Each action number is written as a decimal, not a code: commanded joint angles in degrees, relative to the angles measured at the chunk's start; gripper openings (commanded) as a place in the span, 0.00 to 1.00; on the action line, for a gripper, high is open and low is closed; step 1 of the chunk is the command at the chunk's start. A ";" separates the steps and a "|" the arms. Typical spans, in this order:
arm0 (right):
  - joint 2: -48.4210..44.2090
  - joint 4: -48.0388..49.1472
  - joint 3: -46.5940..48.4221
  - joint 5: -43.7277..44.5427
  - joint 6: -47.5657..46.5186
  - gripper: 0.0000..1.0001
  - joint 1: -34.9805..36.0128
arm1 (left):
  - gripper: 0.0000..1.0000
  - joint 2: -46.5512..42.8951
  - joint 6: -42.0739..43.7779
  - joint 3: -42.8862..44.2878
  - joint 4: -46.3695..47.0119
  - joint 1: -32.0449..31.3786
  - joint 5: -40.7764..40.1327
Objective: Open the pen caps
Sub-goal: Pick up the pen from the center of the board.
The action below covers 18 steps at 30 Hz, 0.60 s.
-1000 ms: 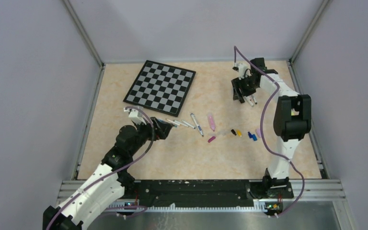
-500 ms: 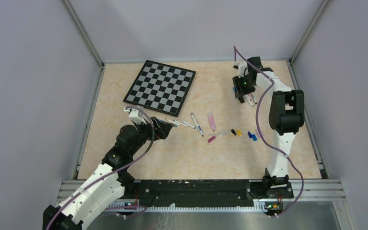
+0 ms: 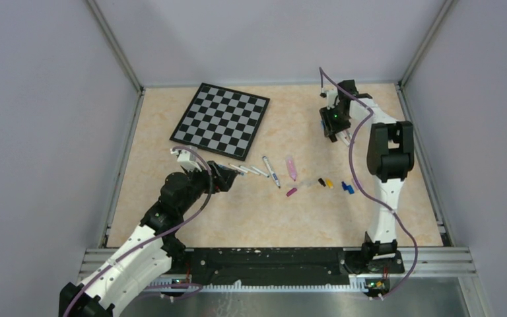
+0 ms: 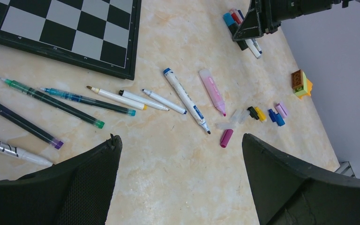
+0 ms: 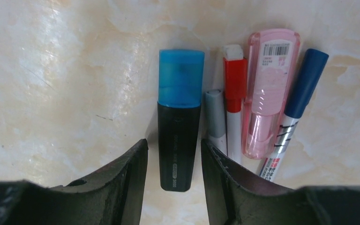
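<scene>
At the far right of the table [image 3: 264, 218], the right gripper [image 5: 174, 146] is low over a row of capped pens [image 5: 234, 122] that lie side by side and touch each other. Its fingers [image 5: 126, 173] stand on both sides of the black marker [image 5: 179, 140], at the end away from its blue cap [image 5: 181, 77]. A thin shadow shows on one side, so I cannot tell if they press the marker or only stand around it. The left gripper [image 4: 180, 140] hangs near the chessboard [image 4: 75, 33] with its fingers spread wide and nothing between them. Below it lie the open pens [image 4: 117, 98], and a little further the loose caps [image 4: 258, 113], so I judge that this part of the work is done and the far row is what remains. The step in hand is to take the marker. To do it well, the grip should stay on the black body, so that the whole cap is free for the other gripper. The grey pen [image 5: 214, 112] lies just beside the marker, against the inner finger, and it may be caught or dragged, so the closing should be slow and the lift straight up. After that, the pull on the cap should go along the marker, not sideways.
</scene>
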 commanded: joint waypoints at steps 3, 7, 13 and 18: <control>1.09 -0.34 2.45 1.03 -0.65 0.43 1.38 | 0.99 0.04 -0.13 -0.36 1.71 0.19 -0.45; 1.44 -0.56 2.00 2.78 -1.60 0.39 1.89 | 0.99 -0.02 -0.28 -0.36 1.74 0.19 -0.41; 1.14 -0.01 -1.69 7.03 -3.96 0.33 3.51 | 0.99 -0.67 -0.55 -0.36 1.66 0.21 -0.31; -0.53 2.46 -6.85 9.03 -5.57 0.23 5.00 | 0.99 -0.99 -1.47 -0.36 1.82 0.19 0.71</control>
